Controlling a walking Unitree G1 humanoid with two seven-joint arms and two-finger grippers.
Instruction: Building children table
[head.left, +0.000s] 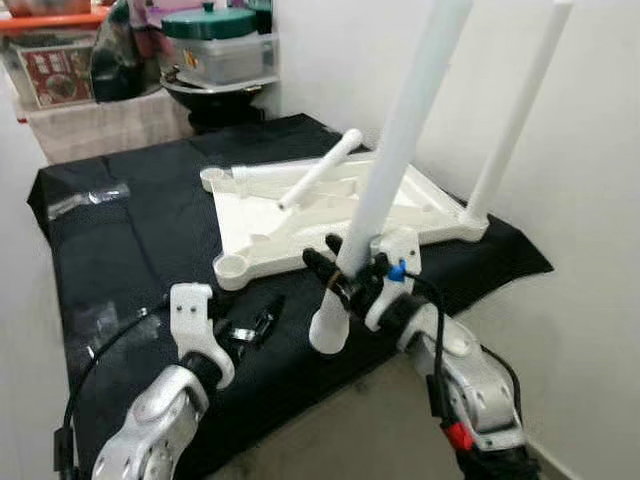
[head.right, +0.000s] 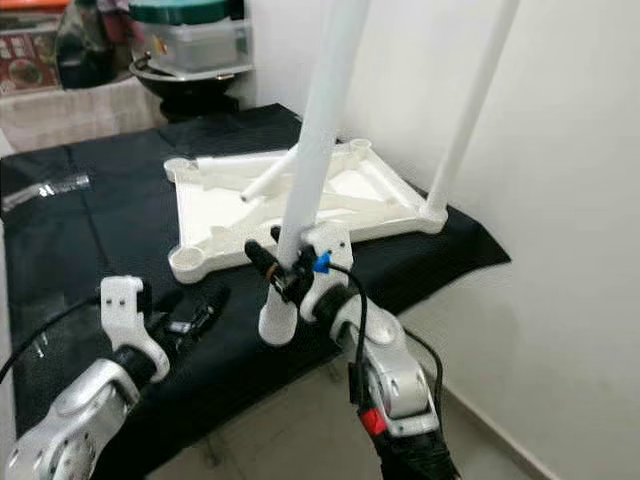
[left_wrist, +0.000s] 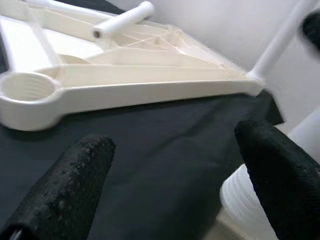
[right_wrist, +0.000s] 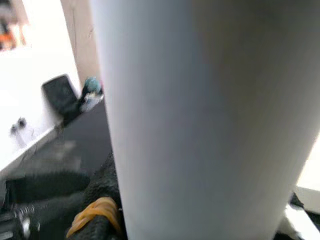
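So far the job looks about a quarter done. The white tabletop (head.left: 330, 205) lies upside down on the black-draped worktop (head.left: 120, 260), and one leg (head.left: 515, 110) already stands upright in its corner socket at about three o'clock. A second leg (head.left: 320, 170) lies loose across the underside, toward twelve o'clock. The right hand (head.left: 352, 272) has its black fingers closed round a third leg (head.left: 395, 150), gripping it low down and holding it nearly upright; its threaded end hangs just off the worktop's near edge, near the empty threaded socket (left_wrist: 26, 87) at the tabletop's seven o'clock corner. I'd say that socket is where it goes next, leaving three legs yet to be screwed in.

The left hand (left_wrist: 175, 170) hovers low over the cloth at about eight o'clock, fingers spread wide, holding nothing.

Beyond the worktop, around eleven o'clock, sits a clear storage box with a green lid (head.left: 212, 45); its contents are too indistinct to name.
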